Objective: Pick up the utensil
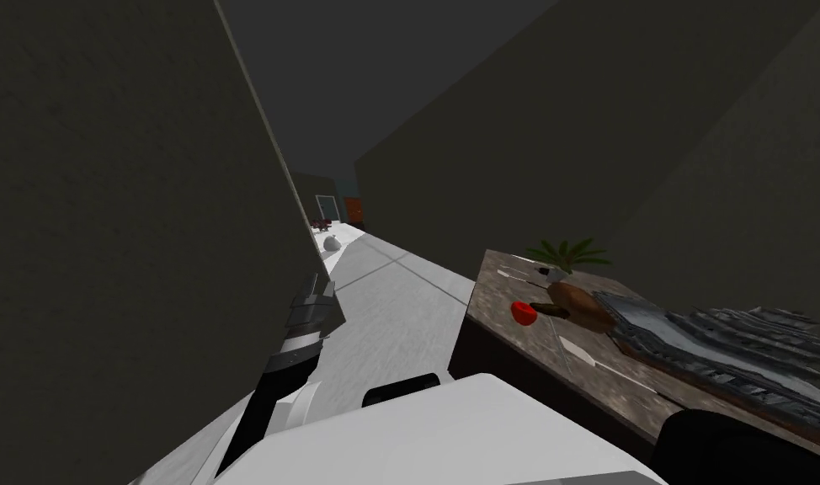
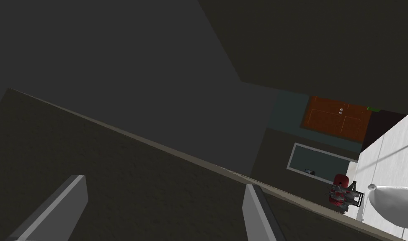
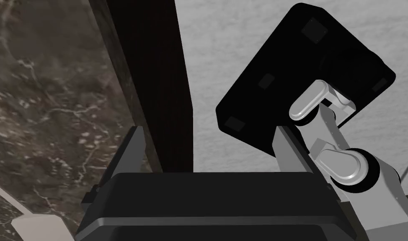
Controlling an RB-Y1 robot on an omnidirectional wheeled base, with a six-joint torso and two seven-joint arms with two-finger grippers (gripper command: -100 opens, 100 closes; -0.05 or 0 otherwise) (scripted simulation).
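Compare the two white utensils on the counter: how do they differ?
The near utensil lies on my side of the red fruit; the far utensil lies beyond it, by the plant. The near one shows larger. Both are white and lie flat on the counter.

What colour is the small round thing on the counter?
The round thing is red, clearest in head view.
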